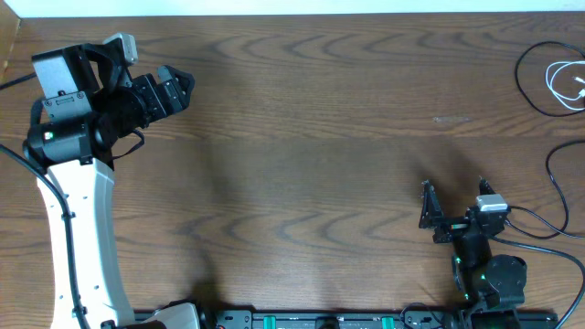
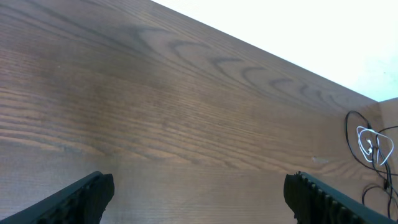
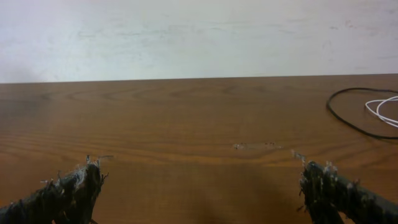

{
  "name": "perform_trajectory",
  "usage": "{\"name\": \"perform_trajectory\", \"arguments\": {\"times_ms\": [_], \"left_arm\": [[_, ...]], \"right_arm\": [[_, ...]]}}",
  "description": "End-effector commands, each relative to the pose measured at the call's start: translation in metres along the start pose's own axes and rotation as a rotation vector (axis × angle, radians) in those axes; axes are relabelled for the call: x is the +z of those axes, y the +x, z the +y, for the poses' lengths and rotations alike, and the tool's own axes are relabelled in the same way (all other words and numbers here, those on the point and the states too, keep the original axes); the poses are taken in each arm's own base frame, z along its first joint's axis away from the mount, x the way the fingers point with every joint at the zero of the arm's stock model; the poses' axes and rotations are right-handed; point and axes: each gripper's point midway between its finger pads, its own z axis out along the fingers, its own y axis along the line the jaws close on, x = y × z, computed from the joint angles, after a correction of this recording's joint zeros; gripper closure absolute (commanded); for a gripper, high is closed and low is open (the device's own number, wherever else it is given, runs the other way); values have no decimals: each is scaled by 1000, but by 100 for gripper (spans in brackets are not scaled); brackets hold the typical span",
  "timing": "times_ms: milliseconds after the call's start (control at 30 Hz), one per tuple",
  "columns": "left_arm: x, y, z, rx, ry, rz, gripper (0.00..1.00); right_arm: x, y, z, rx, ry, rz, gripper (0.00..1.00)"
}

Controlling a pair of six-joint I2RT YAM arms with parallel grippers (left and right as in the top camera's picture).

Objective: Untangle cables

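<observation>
Wood-grain table (image 1: 302,110), pale wall (image 3: 186,31) behind; cables (image 2: 371,147) far right, perhaps tangled; left pincer (image 2: 199,183), right pincer (image 3: 199,171) apart.

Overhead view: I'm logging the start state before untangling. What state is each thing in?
Left gripper: open, empty.
Right gripper: open, empty.
Black cable: loose loop, lying flat, ungripped.
White cable: coiled inside the black loop, ungripped.

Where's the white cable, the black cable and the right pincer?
white cable (image 2: 371,148), left wrist view, middle of its loops.
black cable (image 1: 517,75), overhead view, loop's left edge.
right pincer (image 1: 453,188), overhead view, between its fingertips.
</observation>
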Motion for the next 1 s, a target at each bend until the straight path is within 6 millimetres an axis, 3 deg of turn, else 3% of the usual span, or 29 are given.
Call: {"name": "perform_trajectory", "arguments": {"times_ms": [0,667,767,967], "left_arm": [[3,3,4,0,-6,11,8],[3,3,4,1,-6,11,8],[-9,2,-3,19,-6,-20,8],[-42,9,10,55,-157,-131,8]], "right_arm": [[0,0,0,-6,3,-1,1],[0,0,0,-6,3,-1,1],[0,0,0,-6,3,-1,1],[0,0,0,-6,3,-1,1]]}}
